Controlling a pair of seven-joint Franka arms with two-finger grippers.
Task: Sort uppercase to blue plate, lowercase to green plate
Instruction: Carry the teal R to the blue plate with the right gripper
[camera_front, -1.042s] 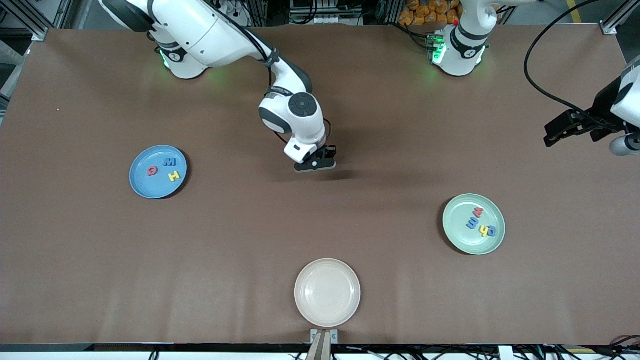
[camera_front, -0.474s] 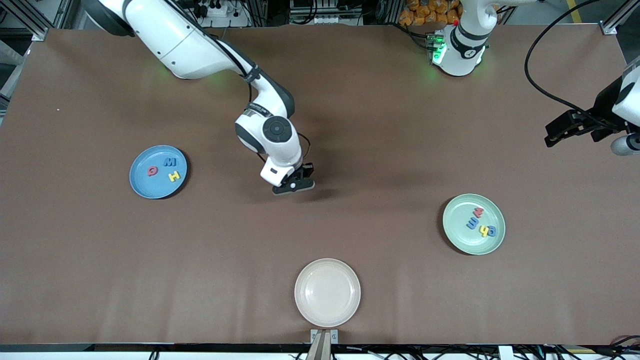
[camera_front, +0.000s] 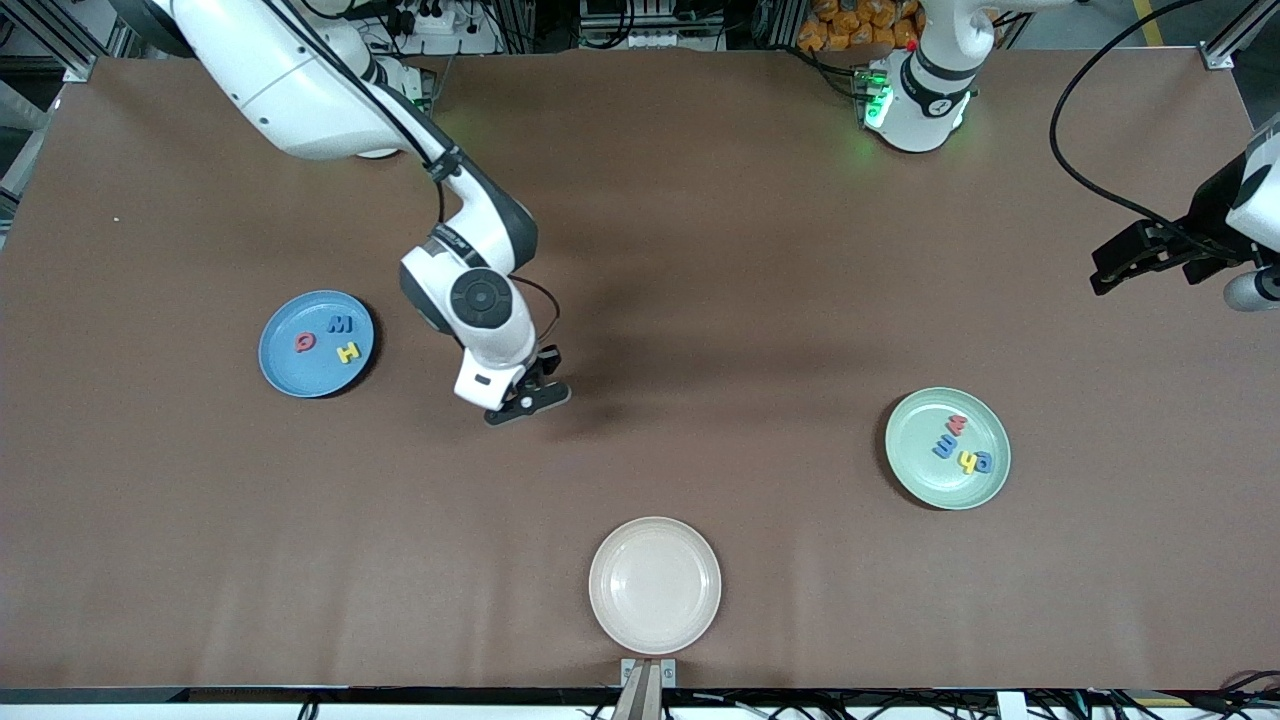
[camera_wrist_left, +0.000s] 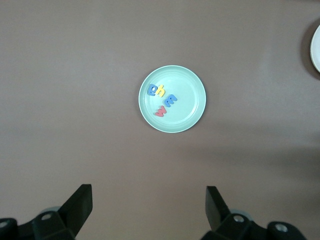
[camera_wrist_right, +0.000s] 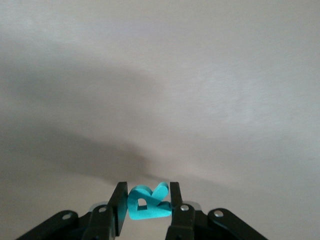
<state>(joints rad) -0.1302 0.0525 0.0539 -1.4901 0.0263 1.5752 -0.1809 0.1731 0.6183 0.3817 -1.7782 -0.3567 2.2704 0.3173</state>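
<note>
Teal-green foam capital R sits clamped by its edges in my right hand, airborne over bare brown surface near the round sky-blue plastic plate. I judge it light, soft and crushable, so I grip gently. My left hand waits fully released, high above the surface's edge.

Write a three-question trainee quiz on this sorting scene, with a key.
1. True or false: the right gripper is shut on the teal R.
2. How many letters lie in the blue plate?
3. Which plate holds no letters? A) green plate B) cream plate C) blue plate

Key: 1 true. 2 three: Q, M, H. 3 B.
</note>
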